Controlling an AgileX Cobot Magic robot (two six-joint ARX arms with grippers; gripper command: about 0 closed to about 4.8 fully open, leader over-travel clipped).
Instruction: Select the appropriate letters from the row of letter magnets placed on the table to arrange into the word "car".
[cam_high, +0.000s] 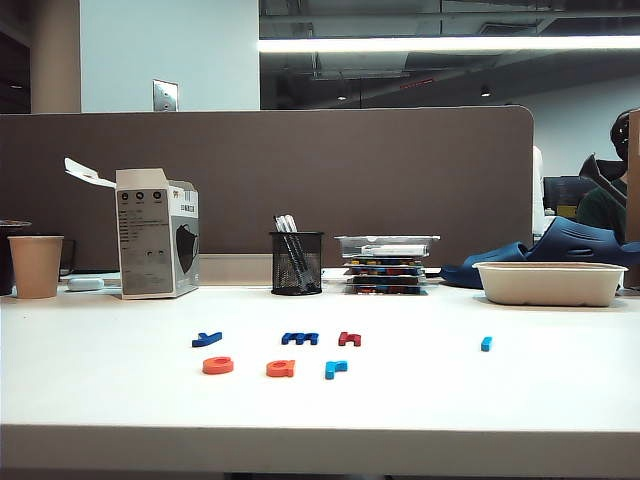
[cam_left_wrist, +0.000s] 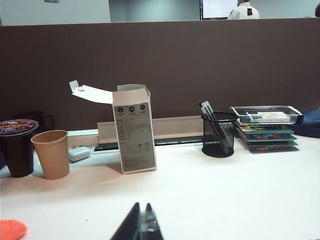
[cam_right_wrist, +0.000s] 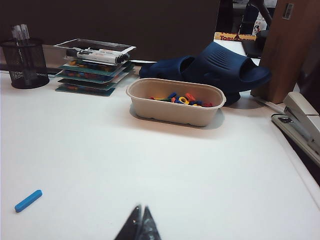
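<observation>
Left tool (cam_left_wrist: 141, 223): dark, slim pointed fingertips; right tool (cam_right_wrist: 139, 225): same dark tapered tips

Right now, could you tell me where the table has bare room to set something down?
The table is bare between the light blue "r" and the light blue bar, and along the front edge. It is crowded at the back: cup, box, pen holder, bowl.

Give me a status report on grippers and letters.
Left gripper and right gripper shut, empty, pulled back. Orange round "c", orange-red "a", light blue "r" form a front row. Nothing obstructing.
</observation>
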